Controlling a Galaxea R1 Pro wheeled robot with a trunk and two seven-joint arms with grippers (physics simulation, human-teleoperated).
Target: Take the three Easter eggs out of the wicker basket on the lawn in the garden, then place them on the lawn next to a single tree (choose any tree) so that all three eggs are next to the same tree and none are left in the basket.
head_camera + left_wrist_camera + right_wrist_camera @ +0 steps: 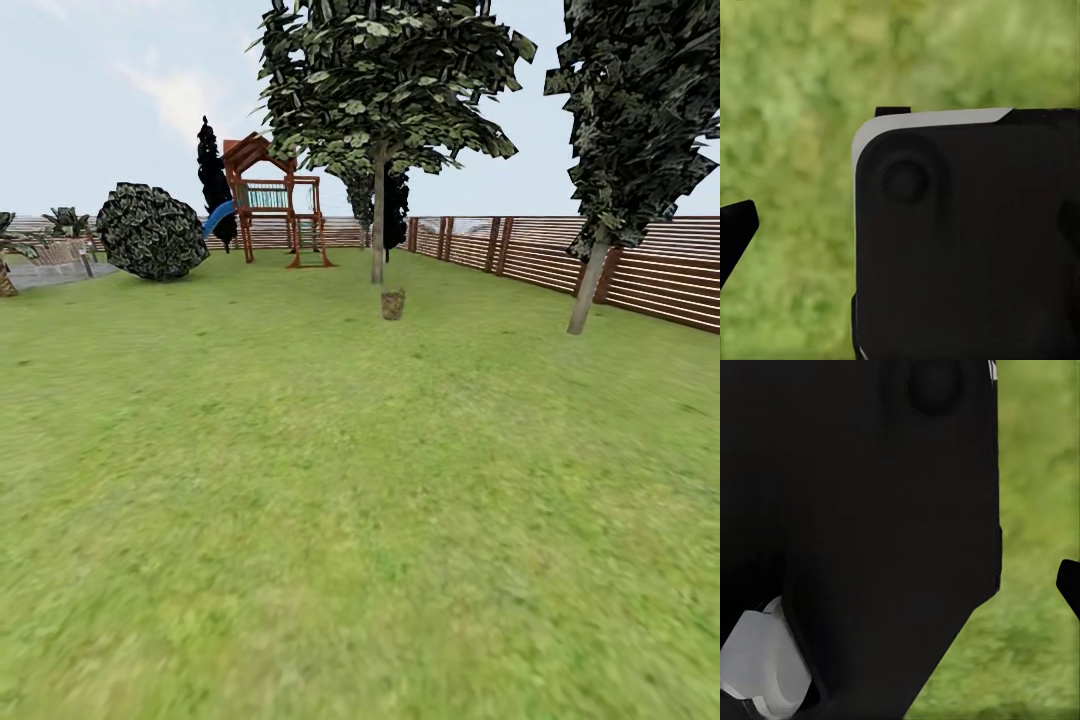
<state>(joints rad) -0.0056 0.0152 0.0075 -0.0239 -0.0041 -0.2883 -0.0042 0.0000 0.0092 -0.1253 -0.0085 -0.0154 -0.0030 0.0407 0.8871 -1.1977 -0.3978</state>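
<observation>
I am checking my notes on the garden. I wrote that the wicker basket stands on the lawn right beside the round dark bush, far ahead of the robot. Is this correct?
Not quite. In the head view, the wicker basket stands on the lawn far ahead, but some way in front of the slim trunk of the tree, not beside the round dark bush, which sits well off to the left.

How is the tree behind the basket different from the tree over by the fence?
The tree behind the wicker basket stands upright mid-lawn, its foliage spreading wide. The tree by the fence leans, and its foliage rises tall and narrow. The first sits farther off; the second is nearer. Both have slim pale trunks and dark speckled leaves.
</observation>
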